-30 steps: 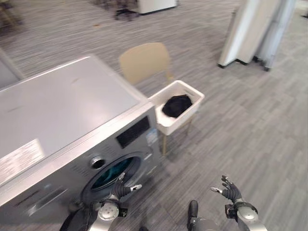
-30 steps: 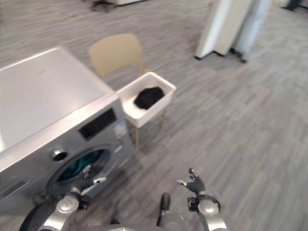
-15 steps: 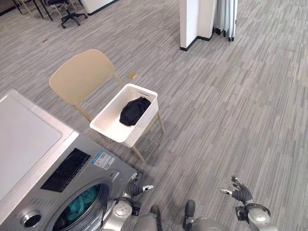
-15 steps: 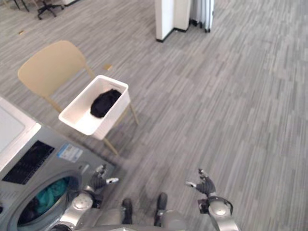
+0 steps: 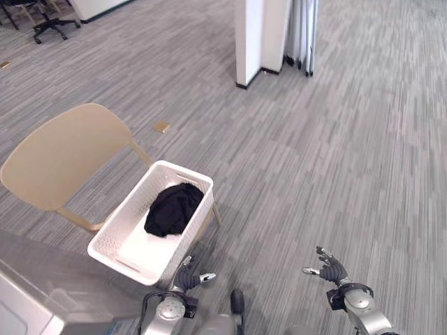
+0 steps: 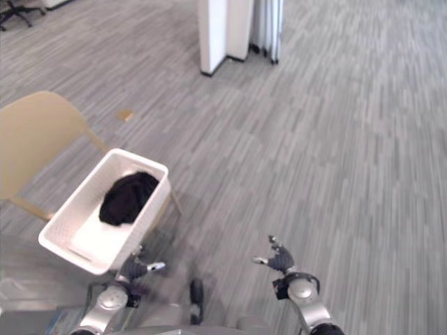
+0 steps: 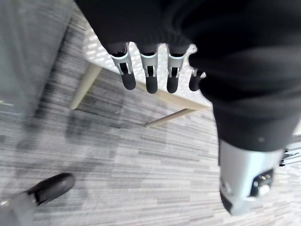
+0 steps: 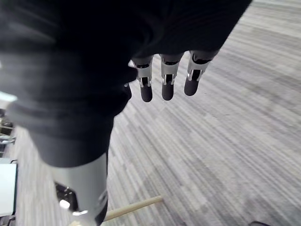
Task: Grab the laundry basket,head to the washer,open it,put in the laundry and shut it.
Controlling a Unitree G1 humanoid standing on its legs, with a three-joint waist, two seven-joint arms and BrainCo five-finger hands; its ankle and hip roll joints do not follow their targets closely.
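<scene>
Likely light and stiff, the basket (image 5: 152, 227) on the chair (image 5: 59, 162) holds soft laundry (image 5: 172, 208); grip its rim both sides; left hand (image 5: 187, 276) and right hand (image 5: 328, 268) hang empty, fingers relaxed

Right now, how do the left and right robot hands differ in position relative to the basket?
The left robot hand hangs just below the near end of the white laundry basket, apart from it; the right robot hand hangs over bare carpet, well off to the basket's right. The left wrist view shows the basket's wall past the fingers; the right wrist view shows floor. Both are open and hold nothing.
</scene>
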